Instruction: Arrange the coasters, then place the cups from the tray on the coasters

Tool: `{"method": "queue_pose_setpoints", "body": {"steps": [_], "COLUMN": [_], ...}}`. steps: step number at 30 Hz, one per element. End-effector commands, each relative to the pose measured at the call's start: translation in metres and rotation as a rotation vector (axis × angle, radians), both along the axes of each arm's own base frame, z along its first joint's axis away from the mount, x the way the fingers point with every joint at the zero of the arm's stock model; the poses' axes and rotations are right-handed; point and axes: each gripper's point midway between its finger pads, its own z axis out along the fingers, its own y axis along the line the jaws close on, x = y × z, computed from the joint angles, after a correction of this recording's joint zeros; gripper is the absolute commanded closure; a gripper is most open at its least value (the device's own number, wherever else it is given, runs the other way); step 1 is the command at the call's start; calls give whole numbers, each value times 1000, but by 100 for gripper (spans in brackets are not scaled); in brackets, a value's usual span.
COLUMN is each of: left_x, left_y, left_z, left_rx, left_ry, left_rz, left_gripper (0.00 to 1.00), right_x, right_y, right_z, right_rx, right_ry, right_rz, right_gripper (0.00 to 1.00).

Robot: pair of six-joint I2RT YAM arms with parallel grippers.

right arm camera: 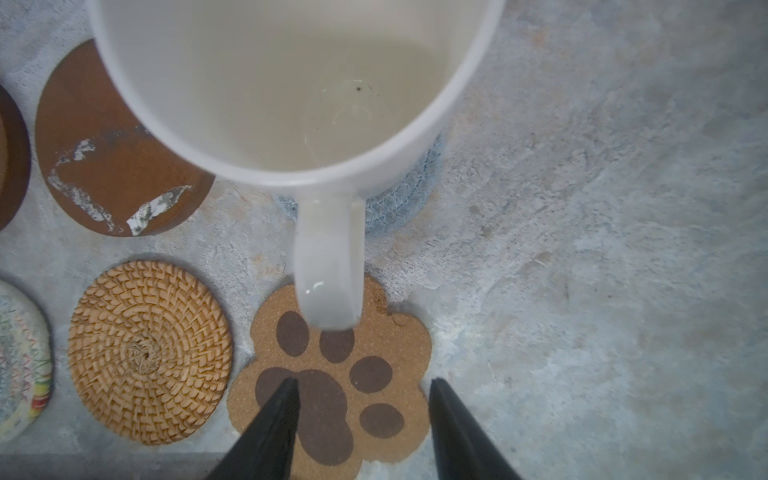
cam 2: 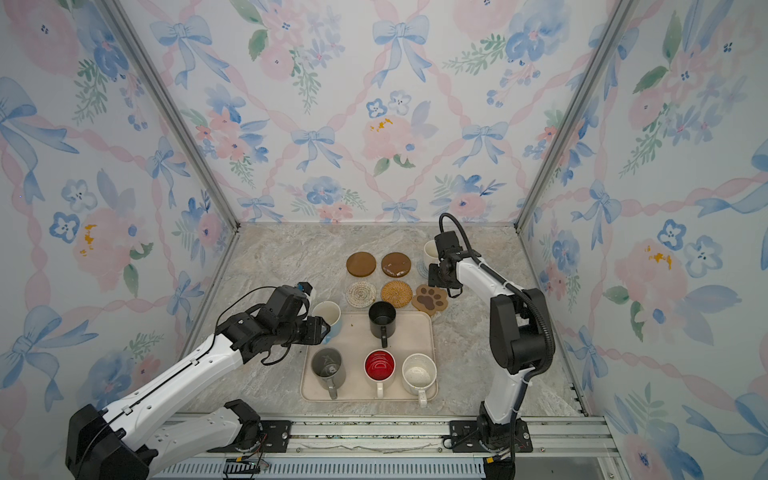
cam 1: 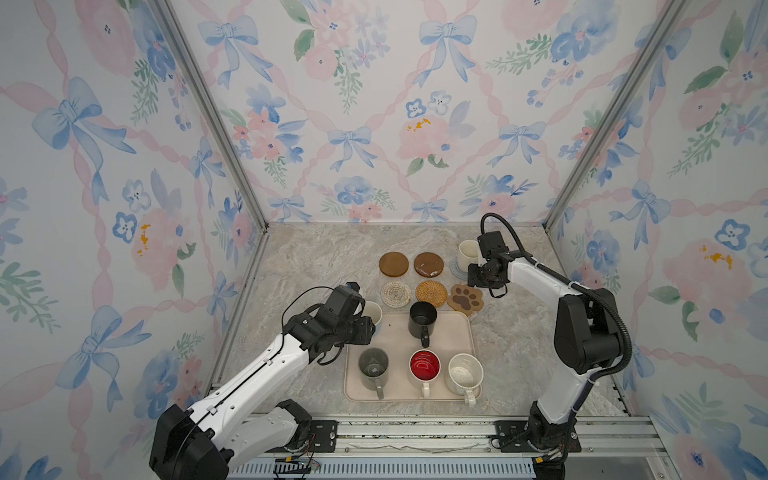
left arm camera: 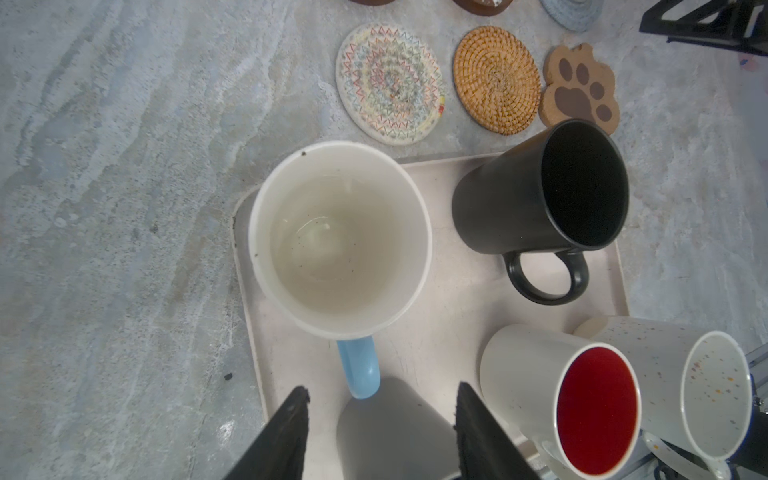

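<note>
The cream mug (cam 1: 468, 252) is sitting on the grey-blue coaster (right arm camera: 399, 208) at the back right of the tabletop (cam 1: 316, 266). Its handle is pointing at the right end effector (right arm camera: 363, 384), which is hovering over the paw coaster (cam 1: 465, 299) with its fingers apart, gripping nothing. The remaining coasters are lying bare in two rows, with the brown disc (cam 1: 393, 263) and glossy disc (cam 1: 428, 264) behind, and the crochet coaster (cam 1: 395, 294) and rattan coaster (cam 1: 431, 294) in front. Just nearer, the tray (cam 1: 453, 332) is carrying five mugs. The blue mug (left arm camera: 340, 237) is standing at its far left corner with the black mug (cam 1: 422, 320) beside it. The grey mug (cam 1: 373, 368), red-lined mug (cam 1: 424, 365) and speckled mug (cam 1: 464, 372) are standing along the near edge. The left end effector (left arm camera: 382, 390) is hanging with fingers spread, the blue mug's handle just ahead of their tips.
</note>
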Motion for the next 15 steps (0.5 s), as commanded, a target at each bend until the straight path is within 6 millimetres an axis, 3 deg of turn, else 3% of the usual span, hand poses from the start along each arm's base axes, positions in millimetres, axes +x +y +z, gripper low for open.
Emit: {"method": "queue_pose_setpoints", "body": {"steps": [1, 15], "left_x": [-5, 8], "left_y": [4, 5], "left_z": [-19, -41], "left_rx": [44, 134], "left_ry": [60, 113], "left_rz": [22, 52], "left_gripper": [47, 51], "right_x": [-2, -3], "right_y": [-4, -11], "right_z": [10, 8], "right_rx": [20, 31], "right_ry": [-26, -23], "right_rz": [-18, -31], "right_gripper": [46, 46]}}
